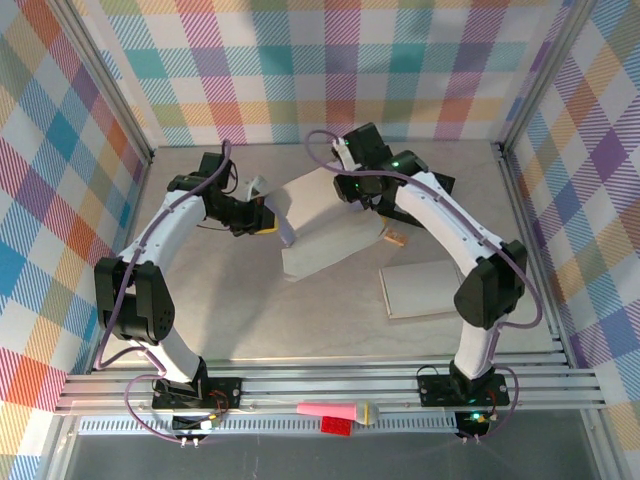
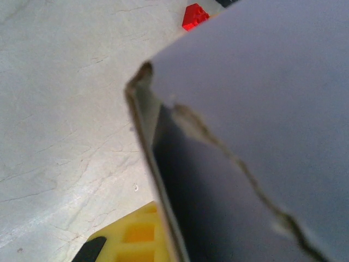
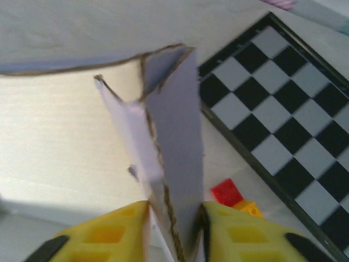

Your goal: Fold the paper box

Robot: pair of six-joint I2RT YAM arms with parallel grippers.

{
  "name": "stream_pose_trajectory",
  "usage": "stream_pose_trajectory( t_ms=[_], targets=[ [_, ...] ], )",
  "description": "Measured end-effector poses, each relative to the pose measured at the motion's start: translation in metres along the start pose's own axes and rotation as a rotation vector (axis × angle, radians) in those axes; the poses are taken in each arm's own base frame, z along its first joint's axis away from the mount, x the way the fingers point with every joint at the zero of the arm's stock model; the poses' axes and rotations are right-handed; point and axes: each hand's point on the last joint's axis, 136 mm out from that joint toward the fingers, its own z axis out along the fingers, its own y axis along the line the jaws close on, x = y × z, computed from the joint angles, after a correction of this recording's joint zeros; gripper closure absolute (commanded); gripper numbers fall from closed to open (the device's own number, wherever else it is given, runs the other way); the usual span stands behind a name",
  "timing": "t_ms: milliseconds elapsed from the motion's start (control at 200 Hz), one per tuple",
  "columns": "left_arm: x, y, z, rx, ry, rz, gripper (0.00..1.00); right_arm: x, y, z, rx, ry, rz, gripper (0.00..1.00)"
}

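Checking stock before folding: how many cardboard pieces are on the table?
2: the paper box at centre, a flat sheet to its right; others may be hidden.

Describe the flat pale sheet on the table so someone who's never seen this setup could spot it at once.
On the grey table, look at the right half, beside the right arm's elbow. The sheet lies flat there, a pale rectangle. Unlike the box at the centre it is unheld, and it dwarfs the tan block beyond it.
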Motion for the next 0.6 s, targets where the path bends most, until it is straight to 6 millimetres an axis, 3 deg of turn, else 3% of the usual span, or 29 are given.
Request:
stream_pose_trajectory(
  t_ms=[155,600],
  targets=[
    [0.004,0.0,0.002,-0.022,0.014,0.003,1.0,0.006,-0.007,0.007,0.161,0.046,-0.008,1.0],
    [0.003,-0.006,0.006,-0.057,0.014,0.024,1.0,0.007,-0.011,0.003,0.494,0.118,0.028,1.0]
  ],
)
